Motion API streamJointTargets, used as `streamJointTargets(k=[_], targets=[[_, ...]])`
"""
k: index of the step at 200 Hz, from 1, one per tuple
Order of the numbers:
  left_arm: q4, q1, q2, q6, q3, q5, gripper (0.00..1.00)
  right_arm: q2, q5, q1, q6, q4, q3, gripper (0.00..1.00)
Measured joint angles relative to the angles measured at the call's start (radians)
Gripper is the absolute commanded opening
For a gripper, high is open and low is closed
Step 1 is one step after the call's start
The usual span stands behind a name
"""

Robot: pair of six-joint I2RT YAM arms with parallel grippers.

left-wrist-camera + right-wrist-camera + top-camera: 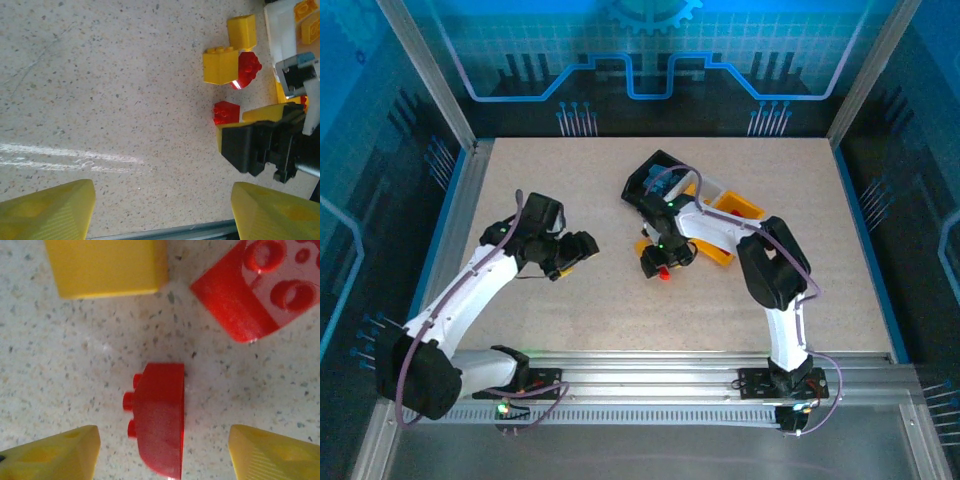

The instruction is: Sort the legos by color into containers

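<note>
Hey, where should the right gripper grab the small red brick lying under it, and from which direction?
Probably straight down from above, the right gripper closing on the red brick across its studded side and opposite flat side: it lies tipped, studs sideways, between the open fingers.

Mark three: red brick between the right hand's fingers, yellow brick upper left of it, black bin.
red brick (157,420), right wrist view, middle of its top face.
yellow brick (107,265), right wrist view, centre of its flat face.
black bin (642,170), top external view, on its left wall.
</note>
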Motion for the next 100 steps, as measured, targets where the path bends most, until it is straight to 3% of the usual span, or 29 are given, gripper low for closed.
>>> streamJointTargets(k=[78, 100], targets=[[-0.053, 0.048, -0.051, 0.009, 0.000, 0.001, 0.74, 0.085, 0.019, 0.000, -0.026, -0.017, 0.065, 0.34], [-0.052, 0.052, -0.051, 0.009, 0.000, 0.003, 0.74, 0.085, 0.014, 0.001, -0.019, -0.019, 0.067, 0.30]])
